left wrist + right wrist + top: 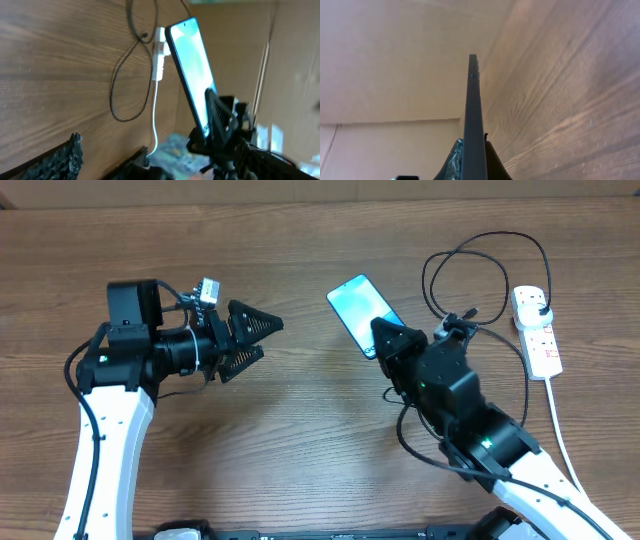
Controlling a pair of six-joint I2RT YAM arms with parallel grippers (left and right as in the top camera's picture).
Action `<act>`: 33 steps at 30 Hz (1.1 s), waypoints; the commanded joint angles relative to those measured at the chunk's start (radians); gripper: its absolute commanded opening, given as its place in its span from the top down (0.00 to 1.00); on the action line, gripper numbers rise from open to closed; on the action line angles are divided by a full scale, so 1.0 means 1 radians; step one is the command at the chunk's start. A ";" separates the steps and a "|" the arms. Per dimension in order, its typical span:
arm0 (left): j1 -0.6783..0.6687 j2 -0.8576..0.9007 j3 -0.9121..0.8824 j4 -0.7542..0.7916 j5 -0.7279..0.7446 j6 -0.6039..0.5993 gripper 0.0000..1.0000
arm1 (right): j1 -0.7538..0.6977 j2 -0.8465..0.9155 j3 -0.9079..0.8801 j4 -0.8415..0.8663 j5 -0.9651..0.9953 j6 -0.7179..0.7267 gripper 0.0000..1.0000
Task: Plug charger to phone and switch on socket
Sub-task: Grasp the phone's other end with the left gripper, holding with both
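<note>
The wooden tabletop (300, 430) carries everything except the phone. The right arm (480, 430) reaches in from the near edge. The right jaws are clamped narrowly on the near short end of the phone (358, 308), which sticks out ahead of them, tilted up off the wood with its pale teal screen facing up. The wrist view shows it edge-on between the pads. It seems to be held this way to keep the phone steady and its free end open for the other arm to take.

The left arm (120, 370) faces it across a bare gap. The left jaws are spread wide, hold nothing, and point at the phone's free end, so I judge they are ready to take the phone.

The socket (537, 330) lies flat, well to the outer side of the right jaws, and its white cord runs back toward the near edge. The charger (425, 280) loops loosely on the wood just beyond the right jaws. Its black plug (537, 305) appears to be seated in the socket already. I cannot tell where the connector tip lies, and it is not in the phone.
</note>
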 commanded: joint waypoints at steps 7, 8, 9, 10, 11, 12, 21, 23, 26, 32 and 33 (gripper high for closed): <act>0.001 0.063 0.009 0.012 -0.036 -0.176 0.00 | -0.003 0.122 0.027 0.180 -0.160 0.187 0.96; 0.001 0.064 0.009 0.020 -0.036 -0.187 0.00 | -0.003 0.134 0.027 0.204 -0.187 0.187 0.96; 0.001 0.066 0.009 0.026 -0.043 -0.201 0.00 | -0.003 0.145 0.027 0.228 -0.219 0.187 0.96; 0.000 0.066 0.009 0.029 -0.052 -0.215 0.00 | -0.003 0.152 0.027 0.243 -0.243 0.188 0.96; 0.000 0.066 0.009 0.032 -0.064 -0.233 0.00 | -0.003 0.161 0.027 0.260 -0.277 0.190 0.96; 0.000 0.066 0.009 0.033 -0.073 -0.243 0.00 | -0.003 0.167 0.027 0.270 -0.309 0.203 0.96; -0.016 0.066 0.009 0.093 -0.136 -0.440 0.07 | -0.001 0.198 0.027 0.271 -0.439 0.318 0.96; -0.037 0.066 0.009 0.121 -0.146 -0.489 0.09 | -0.001 0.198 0.027 0.275 -0.439 0.318 0.96; -0.071 0.066 0.009 0.134 -0.183 -0.540 0.12 | -0.001 0.198 0.027 0.275 -0.440 0.318 0.96; -0.137 0.066 0.009 0.135 -0.237 -0.598 0.16 | -0.001 0.198 0.027 0.274 -0.477 0.318 0.96; -0.141 0.066 0.009 0.137 -0.236 -0.612 0.17 | -0.001 0.198 0.027 0.274 -0.482 0.318 0.96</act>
